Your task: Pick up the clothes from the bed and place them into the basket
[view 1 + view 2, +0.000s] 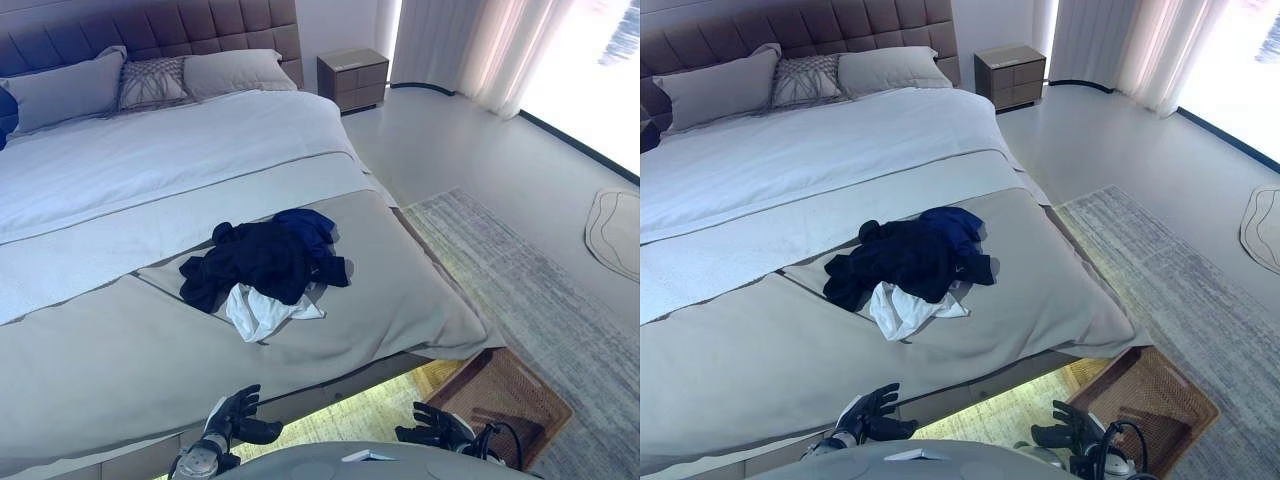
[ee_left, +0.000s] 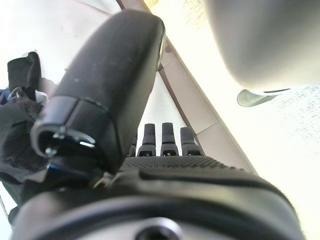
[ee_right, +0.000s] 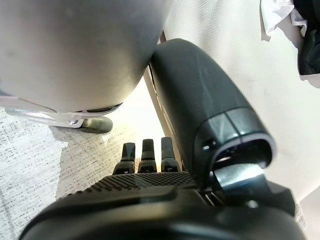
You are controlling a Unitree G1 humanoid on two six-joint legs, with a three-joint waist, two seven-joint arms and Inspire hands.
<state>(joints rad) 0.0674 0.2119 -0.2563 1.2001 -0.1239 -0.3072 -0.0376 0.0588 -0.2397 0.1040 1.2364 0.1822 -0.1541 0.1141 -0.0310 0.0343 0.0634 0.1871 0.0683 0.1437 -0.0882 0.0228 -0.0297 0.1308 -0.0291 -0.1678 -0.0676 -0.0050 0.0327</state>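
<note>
The clothes (image 1: 265,268) are heaped mid-bed (image 1: 120,340), untouched, the basket (image 1: 505,400) waits on the near-right floor, and both the left hand (image 1: 232,412) and right hand (image 1: 437,426) are held low with fingers relaxed, empty.

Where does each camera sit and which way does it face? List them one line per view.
Left eye view: head camera, looking down at the grey bed, the dark and white clothes pile, the brown woven basket; both hands show low.
Right eye view: same scene, slightly offset.
Left wrist view: along the open left hand toward the bed.
Right wrist view: along the open right hand toward the floor.
All four share the clothes pile.
</note>
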